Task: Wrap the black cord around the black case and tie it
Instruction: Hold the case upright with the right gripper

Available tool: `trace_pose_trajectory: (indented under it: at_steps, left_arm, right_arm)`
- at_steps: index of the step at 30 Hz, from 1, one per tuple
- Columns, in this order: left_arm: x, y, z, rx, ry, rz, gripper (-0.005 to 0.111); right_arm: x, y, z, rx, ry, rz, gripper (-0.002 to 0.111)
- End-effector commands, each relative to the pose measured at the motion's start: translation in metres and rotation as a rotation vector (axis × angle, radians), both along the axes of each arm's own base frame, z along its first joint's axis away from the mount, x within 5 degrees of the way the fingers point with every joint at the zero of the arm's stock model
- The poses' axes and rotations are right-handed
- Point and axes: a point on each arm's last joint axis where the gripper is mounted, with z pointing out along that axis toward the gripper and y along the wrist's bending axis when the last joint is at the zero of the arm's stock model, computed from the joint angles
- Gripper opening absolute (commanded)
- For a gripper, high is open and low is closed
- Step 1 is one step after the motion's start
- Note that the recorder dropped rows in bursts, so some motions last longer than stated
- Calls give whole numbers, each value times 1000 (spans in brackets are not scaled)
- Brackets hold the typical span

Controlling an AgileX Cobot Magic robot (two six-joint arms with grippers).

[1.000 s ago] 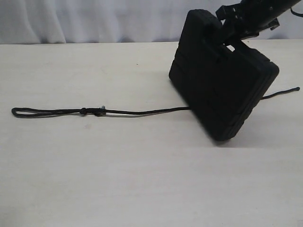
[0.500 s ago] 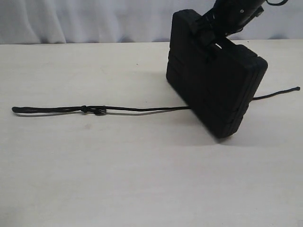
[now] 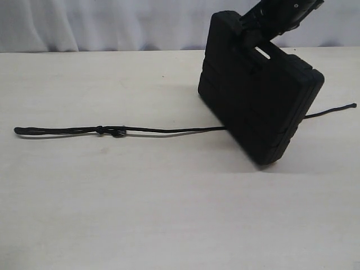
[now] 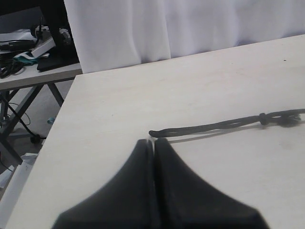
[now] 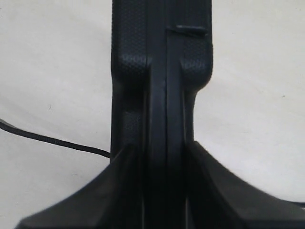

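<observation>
Case stood on edge across the cord, ready for wrapping.
On the table, the case stands upright at about two o'clock, probably so the cord, running under it from nine o'clock to three, can be brought up both sides. The right pincer clasps the case's handle edge at its twelve o'clock, steadying it. The left pincer is closed and empty, with the cord's loop lying just beyond its tips.

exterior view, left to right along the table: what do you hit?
black cord's looped end → knot → frayed tuft → black case → cord's free tip
</observation>
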Motion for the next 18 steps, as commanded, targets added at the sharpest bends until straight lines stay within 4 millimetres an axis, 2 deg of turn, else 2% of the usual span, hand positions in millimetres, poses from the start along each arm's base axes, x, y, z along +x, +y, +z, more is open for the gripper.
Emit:
trace_pose_trajectory:
  at_steps: [1, 16, 18]
  left_arm:
    - [0, 0, 0, -8, -10, -4, 0]
    - [0, 0, 0, -8, -10, -4, 0]
    - [0, 0, 0, -8, -10, -4, 0]
  right_arm:
    - [-2, -1, 5, -1, -8, -1, 32]
    - [-5, -2, 4, -3, 5, -3, 32]
    - [-5, -2, 4, -3, 8, -3, 28]
